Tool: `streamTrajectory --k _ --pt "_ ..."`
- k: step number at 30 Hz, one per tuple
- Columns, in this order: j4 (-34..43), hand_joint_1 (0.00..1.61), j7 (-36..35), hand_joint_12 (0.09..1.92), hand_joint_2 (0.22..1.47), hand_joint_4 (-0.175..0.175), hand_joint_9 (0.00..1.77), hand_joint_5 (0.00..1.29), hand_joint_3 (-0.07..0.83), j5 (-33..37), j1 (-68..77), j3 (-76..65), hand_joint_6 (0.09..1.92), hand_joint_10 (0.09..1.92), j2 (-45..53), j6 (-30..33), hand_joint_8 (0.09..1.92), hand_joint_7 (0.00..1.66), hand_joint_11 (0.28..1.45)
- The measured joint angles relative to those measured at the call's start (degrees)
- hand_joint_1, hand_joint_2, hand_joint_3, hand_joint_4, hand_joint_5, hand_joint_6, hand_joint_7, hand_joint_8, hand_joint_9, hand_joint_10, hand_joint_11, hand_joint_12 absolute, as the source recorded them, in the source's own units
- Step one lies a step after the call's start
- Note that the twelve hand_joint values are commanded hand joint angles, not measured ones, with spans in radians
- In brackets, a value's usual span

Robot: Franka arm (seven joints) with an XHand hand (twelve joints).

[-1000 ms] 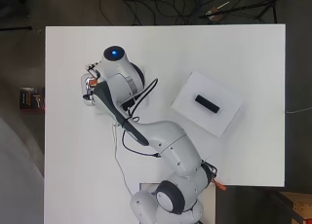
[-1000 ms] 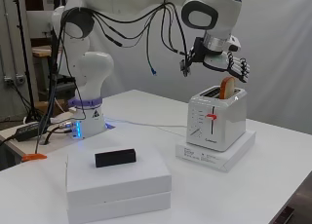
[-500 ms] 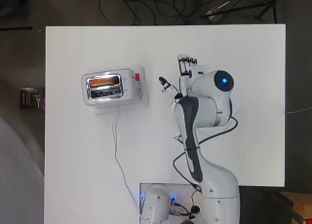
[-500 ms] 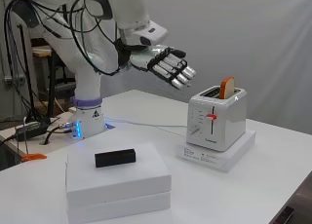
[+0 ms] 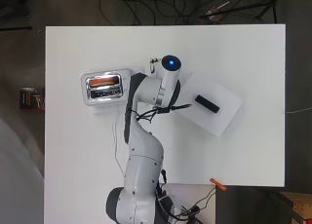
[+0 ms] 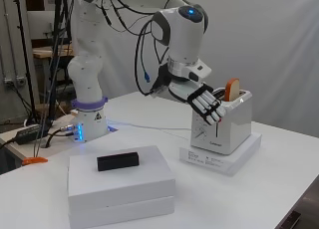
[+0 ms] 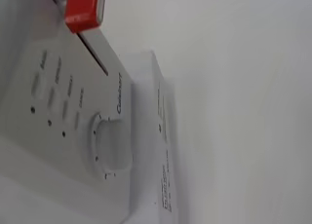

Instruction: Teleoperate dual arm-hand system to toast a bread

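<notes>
Overhead view first: the shiny white two-slot toaster (image 5: pixel 102 87) is seen on its flat white base, left of the arm's wrist, with the slice of orange-brown bread (image 5: pixel 103 81) sitting in the far slot. The hand itself is hidden under the arm here. A white box (image 5: pixel 214 107) with a small black rectangular block (image 5: pixel 207 103) on it lies well apart to the right, so no trouble is expected from that side.

Side view: the black and white hand (image 6: pixel 205 102) is held just in front of the toaster's control face, fingers straight and spread a little, nothing gripped. The bread is seen standing tall out of the slot, so it probably hasn't been lowered yet.

Wrist view: the red lever (image 7: pixel 84 9) is seen partway along its dark slot, with a round dial (image 7: pixel 111 148) and small buttons close by on the same panel.

What could go wrong: the lever could be missed and the dial or a button pressed instead. The light toaster could also be tipped or slid off its base if it's pushed sideways rather than straight down.
</notes>
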Motion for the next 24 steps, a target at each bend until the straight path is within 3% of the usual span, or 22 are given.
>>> streamTrajectory --k 6,8,11,13,15,16,17,19,21,22,24 --pt "0.82 0.00 -2.96 0.09 0.95 -0.010 0.48 0.53 0.001 3.85 -5.56 5.06 0.09 0.09 4.90 0.07 0.09 0.44 0.41" --pt "2.01 0.00 -3.22 0.09 0.97 0.034 0.65 0.69 0.001 4.83 -7.39 6.79 0.09 0.09 6.47 -0.42 0.09 0.53 0.43" --pt "3.90 0.00 -2.62 0.09 0.99 0.141 1.02 0.98 0.002 5.98 -10.10 10.10 0.09 0.09 9.10 -0.59 0.09 0.68 0.52" --pt "4.50 0.00 -1.12 0.09 1.04 0.168 1.18 1.13 0.006 6.79 -11.40 11.17 0.11 0.09 10.39 -0.27 0.09 0.72 0.60" --pt "5.02 0.00 -1.89 0.09 1.10 0.174 1.11 1.10 -0.003 7.46 -12.51 11.87 0.26 0.80 11.23 -0.16 0.09 0.86 0.78" --pt "5.11 0.01 -3.03 0.12 1.11 0.174 1.05 1.07 -0.002 7.64 -13.12 12.03 0.21 1.09 11.51 -0.08 0.09 0.90 0.81" --pt "5.22 0.00 -4.18 0.15 1.12 0.170 1.00 1.04 -0.001 7.89 -13.47 12.12 0.16 1.15 11.69 0.02 0.09 0.93 0.80" --pt "5.54 0.00 -4.97 0.09 1.12 0.132 0.93 0.93 0.000 8.22 -13.93 12.48 0.09 0.69 12.24 0.14 0.09 0.83 0.73" --pt "5.87 0.00 -3.56 0.09 1.10 0.087 0.78 0.72 -0.001 8.21 -14.75 13.02 0.09 0.23 13.06 0.24 0.09 0.66 0.61" --pt "6.20 0.00 -2.93 0.09 1.09 0.078 0.66 0.66 -0.004 8.31 -15.44 13.55 0.09 0.11 13.73 0.03 0.09 0.56 0.56" --pt "7.66 0.01 -2.83 0.09 1.08 0.067 0.51 0.56 -0.007 8.64 -17.31 15.15 0.09 0.09 15.36 -0.65 0.09 0.45 0.51"
